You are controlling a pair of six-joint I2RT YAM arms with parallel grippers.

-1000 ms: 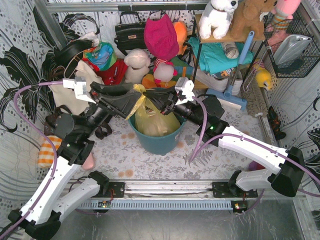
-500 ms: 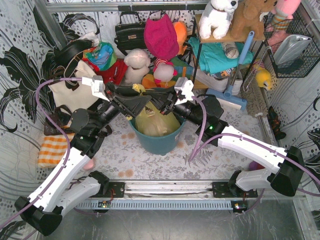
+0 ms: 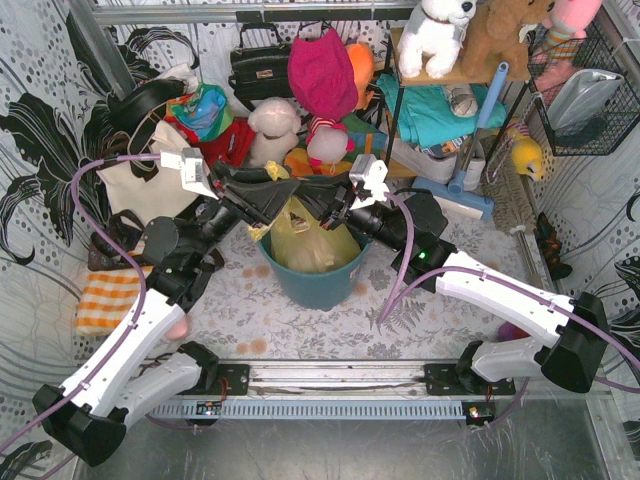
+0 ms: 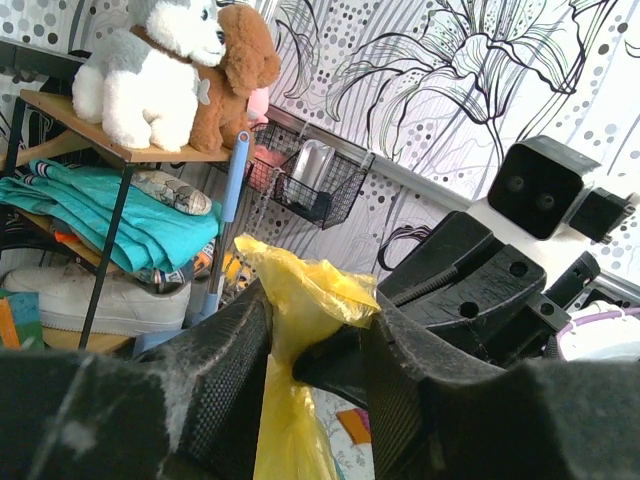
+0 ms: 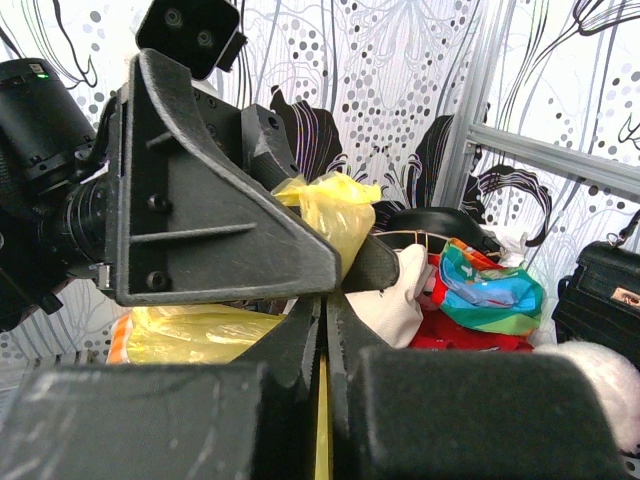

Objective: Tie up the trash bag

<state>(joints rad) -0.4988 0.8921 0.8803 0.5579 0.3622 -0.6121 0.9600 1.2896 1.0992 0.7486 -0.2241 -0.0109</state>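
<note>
The trash bag (image 3: 312, 240), thin yellow plastic, sits in the round teal bin (image 3: 310, 285) at mid-table. My left gripper (image 3: 272, 203) and right gripper (image 3: 306, 197) meet tip to tip above the bin. In the left wrist view my left gripper (image 4: 315, 322) is closing on a gathered flap of the bag (image 4: 300, 295). In the right wrist view my right gripper (image 5: 323, 330) is shut on a thin yellow strip of the bag (image 5: 322, 420). The left gripper's finger (image 5: 215, 235) crosses just above it, with the bag's tuft (image 5: 338, 212) sticking out.
A cream tote bag (image 3: 140, 185), a black handbag (image 3: 260, 65), soft toys (image 3: 275, 130) and a shelf rack (image 3: 450, 110) crowd the back. A blue mop (image 3: 470, 190) leans at the right. An orange checked cloth (image 3: 100, 300) lies at the left.
My left arm has swung right, bringing its gripper and the bag flap up against the right gripper above the bin. The right arm has barely moved.
</note>
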